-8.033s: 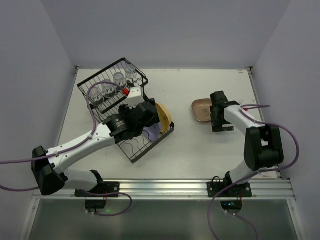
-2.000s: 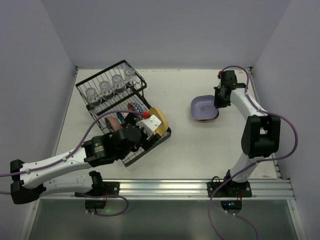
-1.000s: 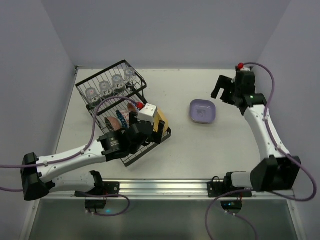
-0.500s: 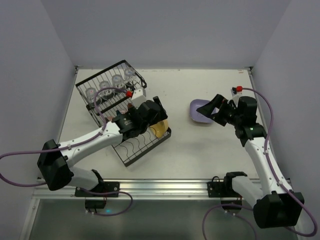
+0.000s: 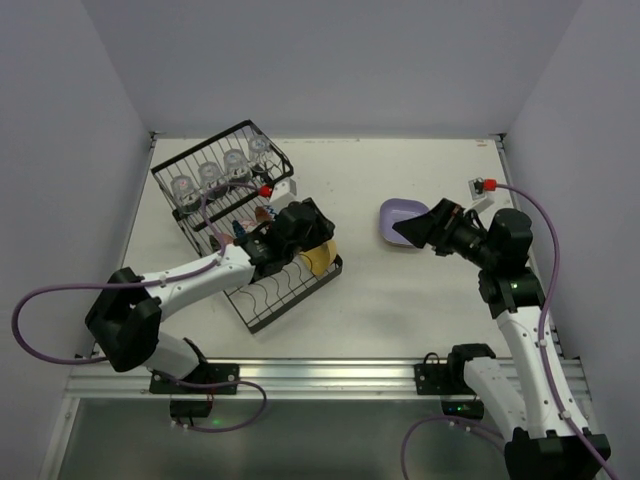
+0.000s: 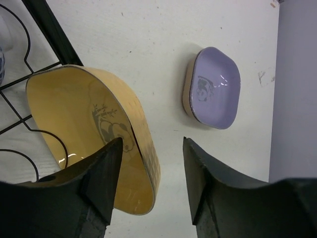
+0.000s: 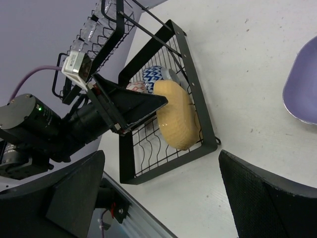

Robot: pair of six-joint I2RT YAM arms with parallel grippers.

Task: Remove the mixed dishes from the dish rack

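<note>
Our left gripper (image 6: 153, 148) has its fingers apart, straddling the rim of the yellow plate (image 6: 74, 114). That plate stands on edge in the dish rack (image 5: 300, 298), centre left of the top view. Our right gripper (image 7: 162, 163) is spread wide and holds nothing. It hangs beside the purple plate (image 5: 397, 212), right of centre, which is stacked on the tan plate (image 6: 187, 94).

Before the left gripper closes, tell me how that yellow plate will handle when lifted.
The yellow plate looks rigid and glossy: probably stiff, slippery, breakable. It leans on edge in the dish rack, so it may catch wires. The left gripper straddles only its rim; it might swing.
</note>
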